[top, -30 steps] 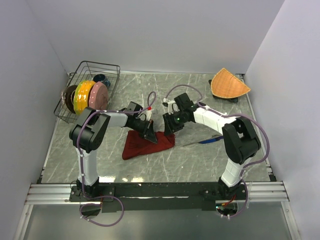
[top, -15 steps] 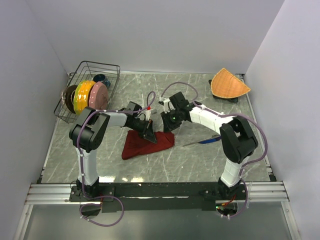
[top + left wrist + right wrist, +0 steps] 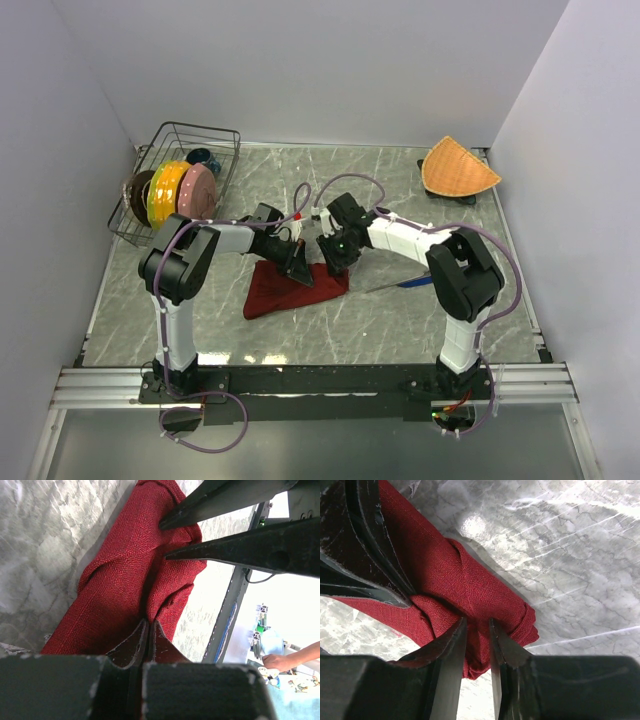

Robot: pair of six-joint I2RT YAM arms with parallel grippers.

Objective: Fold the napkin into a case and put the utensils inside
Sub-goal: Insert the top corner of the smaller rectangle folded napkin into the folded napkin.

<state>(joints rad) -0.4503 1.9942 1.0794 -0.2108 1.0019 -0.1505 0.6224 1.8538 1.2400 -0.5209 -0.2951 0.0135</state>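
The table is walled on its left, far and right sides, and its near edge runs along the rail that carries the arm bases; the widest bare marble lies on the near side of both jaws, between the napkin and that rail, with more open stone beyond the jaws toward the far wall; a wire rack of plates stands well off to the left of the left gripper, close to the left wall; the mat sits in the far right corner, well apart from the right gripper; the knife lies on the stone to the right of the right jaws, near but not touching them, and apart from the napkin.

The two grippers meet nose to nose over the far right part of the napkin, close beside each other; the rest of the cloth spreads out from under them toward the near left. The left jaws are closed tight on a raised fold of the napkin, the cloth running out from between the fingertips; the right jaws stand narrow, with a bunched ridge of the napkin between the fingers, not yet gripped; just to the right of them the napkin's rolled edge ends and bare marble begins.
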